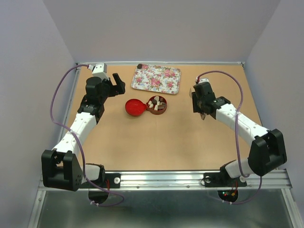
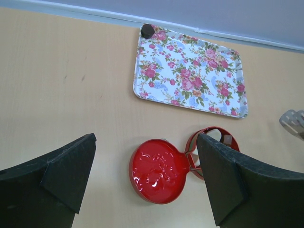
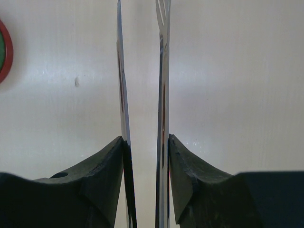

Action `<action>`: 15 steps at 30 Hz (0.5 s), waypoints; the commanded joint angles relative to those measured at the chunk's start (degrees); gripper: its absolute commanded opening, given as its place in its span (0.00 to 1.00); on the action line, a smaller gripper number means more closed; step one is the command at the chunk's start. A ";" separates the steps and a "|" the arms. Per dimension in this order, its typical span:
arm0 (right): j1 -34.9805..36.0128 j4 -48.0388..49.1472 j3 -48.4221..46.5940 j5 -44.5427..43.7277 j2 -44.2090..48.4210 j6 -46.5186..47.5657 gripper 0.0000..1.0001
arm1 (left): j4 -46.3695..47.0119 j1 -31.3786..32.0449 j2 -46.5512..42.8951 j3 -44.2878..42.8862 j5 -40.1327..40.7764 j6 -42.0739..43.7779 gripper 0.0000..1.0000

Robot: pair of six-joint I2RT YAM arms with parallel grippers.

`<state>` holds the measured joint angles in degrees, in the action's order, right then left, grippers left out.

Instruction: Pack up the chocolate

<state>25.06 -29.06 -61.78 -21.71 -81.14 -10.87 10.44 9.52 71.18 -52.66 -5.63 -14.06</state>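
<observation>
Several chocolate pieces (image 1: 156, 102), brown and cream, lie in the round red tin (image 1: 163, 110) at mid-table. Its red lid (image 1: 135, 107) lies flat beside it on the left. One dark chocolate piece (image 2: 147, 30) sits on the far left corner of the flowered tray (image 2: 190, 76). My left gripper (image 1: 116, 84) hovers open left of the lid (image 2: 159, 170), nothing between its fingers, and its right finger hides most of the tin (image 2: 216, 130). My right gripper (image 3: 146, 140) is shut on the metal tongs (image 3: 162, 71), right of the tin; the tong tips hold nothing.
The flowered tray (image 1: 156, 79) lies at the back of the table, behind the tin. Grey walls close in the table on the left, right and far sides. The tong ends (image 2: 294, 121) show at the right edge of the left wrist view.
</observation>
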 commanded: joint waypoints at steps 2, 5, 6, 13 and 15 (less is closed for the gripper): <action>-1.76 4.62 2.80 2.81 -1.99 -1.78 0.45 | 2.04 -0.11 -1.83 -2.62 -0.61 -0.08 0.99; -2.21 5.15 4.12 3.43 -3.05 -2.48 0.45 | 2.13 -0.11 -1.83 -2.62 -0.52 -0.09 0.99; -2.29 5.24 4.38 3.61 -3.40 -2.75 0.45 | 2.13 -0.11 -1.74 -2.62 -0.52 -0.09 0.99; -2.73 5.85 5.97 5.63 -8.14 -4.07 0.45 | 2.31 -0.11 -1.74 -2.62 -0.61 0.00 0.99; -2.73 6.38 6.06 6.24 -9.11 -4.42 0.45 | 2.31 -0.11 -1.83 -2.62 -0.44 0.09 0.99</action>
<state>22.81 -26.15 -56.18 -17.04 -89.03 -13.78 10.44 9.52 71.18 -52.66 -5.63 -14.06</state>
